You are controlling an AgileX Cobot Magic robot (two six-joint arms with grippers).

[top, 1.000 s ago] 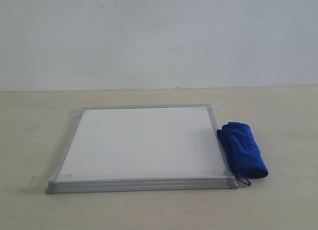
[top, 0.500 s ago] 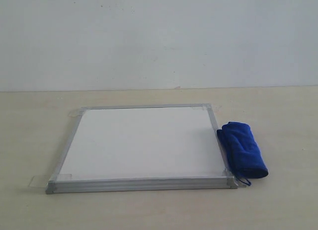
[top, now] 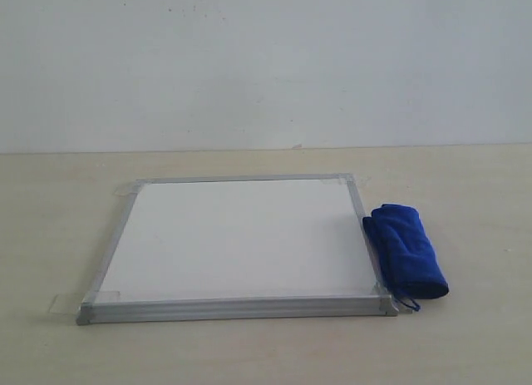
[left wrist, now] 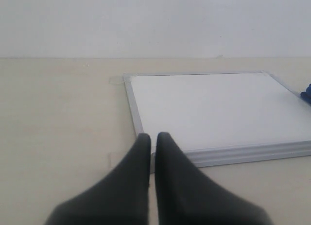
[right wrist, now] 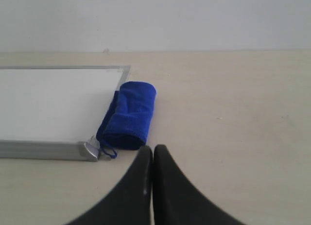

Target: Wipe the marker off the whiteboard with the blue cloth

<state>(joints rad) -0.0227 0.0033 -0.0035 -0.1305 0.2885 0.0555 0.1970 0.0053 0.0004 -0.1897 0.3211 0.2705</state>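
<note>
The whiteboard (top: 237, 239) lies flat on the table with its silver frame and tape tabs; its surface looks plain white and no red marker lines show in any view. A folded blue cloth (top: 407, 250) rests against the board's right edge, also seen as the blue cloth (right wrist: 128, 115) beside the whiteboard (right wrist: 53, 106). My left gripper (left wrist: 152, 136) is shut and empty, near the front left corner of the whiteboard (left wrist: 214, 108). My right gripper (right wrist: 152, 148) is shut and empty, held well above the table and back from the cloth. Neither gripper appears in the exterior view.
A beige table (top: 465, 343) stretches around the board, with a pale wall (top: 266, 61) behind it. A loose tape tab (top: 62, 304) sticks out at the board's front left corner.
</note>
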